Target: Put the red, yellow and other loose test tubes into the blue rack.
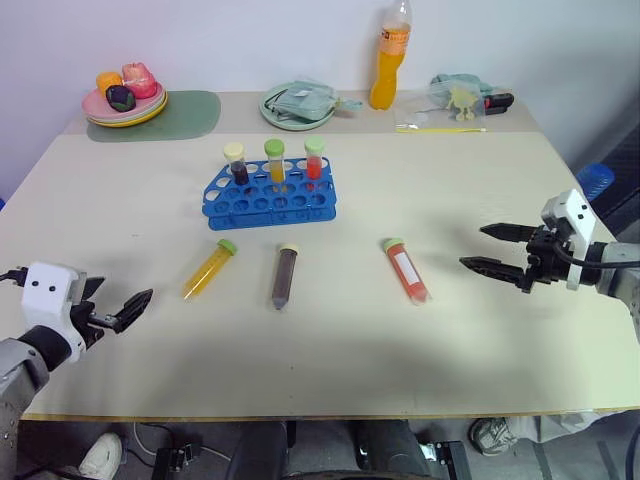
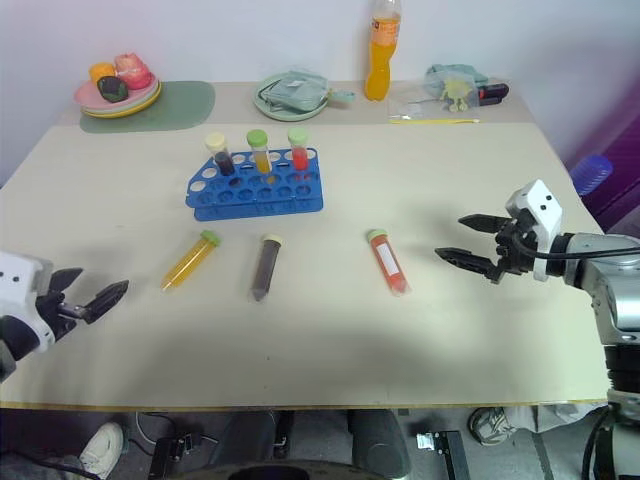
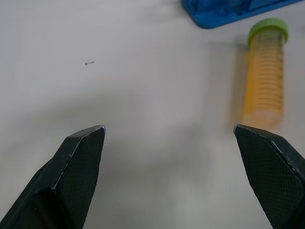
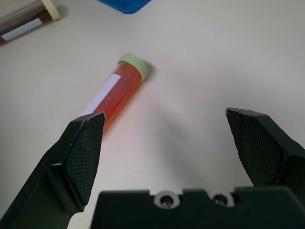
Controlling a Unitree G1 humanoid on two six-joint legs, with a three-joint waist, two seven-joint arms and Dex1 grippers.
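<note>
The blue rack (image 1: 268,192) stands at the table's middle back with three capped tubes upright in its rear row. In front of it three loose test tubes lie flat: a yellow one with a green cap (image 1: 209,268), a dark brown one with a cream cap (image 1: 285,276), and a red-orange one with a green cap and white label (image 1: 406,270). My left gripper (image 1: 115,300) hangs open at the near left, short of the yellow tube (image 3: 265,76). Over at the right, my right gripper (image 1: 473,247) is open and empty, pointing at the red-orange tube (image 4: 116,93).
Along the back edge stand a stack of plates with toy fruit (image 1: 125,95) on a green mat (image 1: 190,115), a round green plate holding a cloth (image 1: 297,105), an orange drink bottle (image 1: 391,55) and a small bag with bits (image 1: 460,95).
</note>
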